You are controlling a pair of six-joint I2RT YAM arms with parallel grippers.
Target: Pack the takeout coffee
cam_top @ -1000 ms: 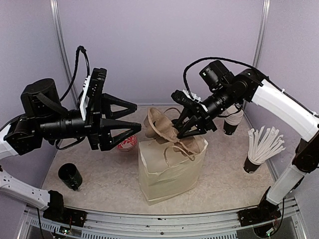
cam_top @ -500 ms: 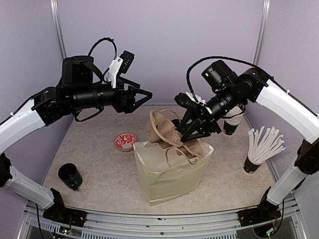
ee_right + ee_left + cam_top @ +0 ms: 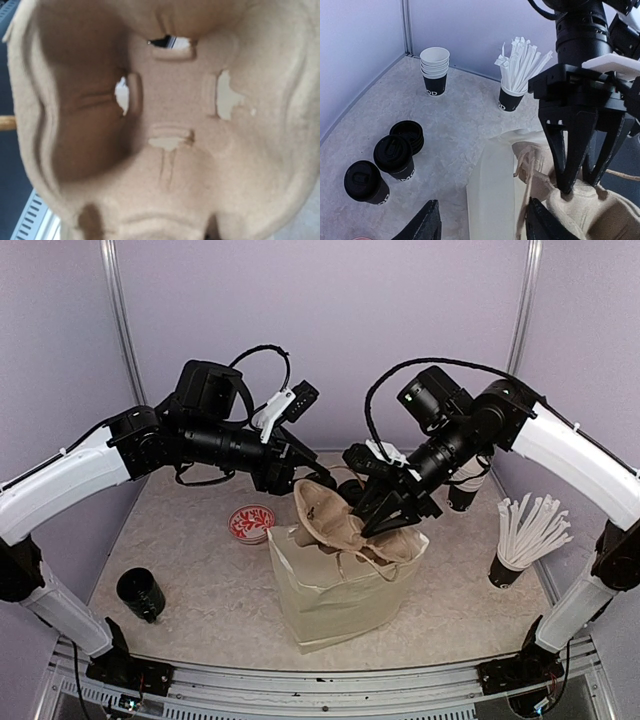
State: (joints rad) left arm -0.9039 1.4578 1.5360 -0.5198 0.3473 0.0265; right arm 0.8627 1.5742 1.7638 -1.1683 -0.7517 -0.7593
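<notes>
**A:** What does the right end effector (image 3: 577, 182) have?

**B:** Its fingers are pinched on the middle ridge of the pulp cup carrier (image 3: 325, 508). The carrier hangs tilted at the mouth of the paper bag (image 3: 335, 590), its lower part in the opening and its upper part jutting out toward the far left. The right wrist view shows only empty wells.

**A:** And the left end effector (image 3: 484, 202)?

**B:** Spread, with a twine handle of the bag between the fingers. It hovers just beside the left side of the bag's mouth, facing the right one.

**A:** Where is the coffee?

**B:** Not packed. The takeout coffee (image 3: 394, 157) stands lidded on the tabletop (image 3: 200, 570) beyond the bag. A second lidded cup (image 3: 365, 182) and a stack of lids (image 3: 409, 134) are beside it. The arms partly hide them from above. Another black cup (image 3: 140, 593) stands alone at the near left.

**A:** What could go wrong?

**B:** Nothing holds the bag. If the tilted carrier catches the rim or a twine handle, pushing it down could crumple or tip the bag. The two arms are close together over the opening, so they could collide. A carrier left crooked would make a cup lean and spill.
</notes>
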